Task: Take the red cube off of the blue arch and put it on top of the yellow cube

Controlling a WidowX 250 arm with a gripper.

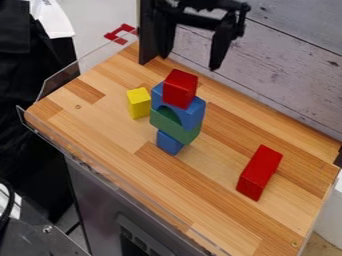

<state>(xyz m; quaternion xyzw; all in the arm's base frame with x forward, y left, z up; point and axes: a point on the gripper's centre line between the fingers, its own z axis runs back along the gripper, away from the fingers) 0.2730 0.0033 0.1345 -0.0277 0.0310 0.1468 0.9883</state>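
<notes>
Hand [189, 62] released, fingers spread wide. Below it in view: red cube [180, 90], solid red, flat-faced, seated on blue arch [195, 113]. Yellow cube [139, 104], lower left of hand in view.

open above red cube | obstacle near it: stacked blue arch [193, 114]

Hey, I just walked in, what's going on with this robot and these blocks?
The robot's open tool hangs above the wooden counter, holding nothing. The red cube still sits on the blue arch, atop a green block and a small blue block. It's meant for the yellow cube, standing beside the stack. A long red block lies apart.
</notes>
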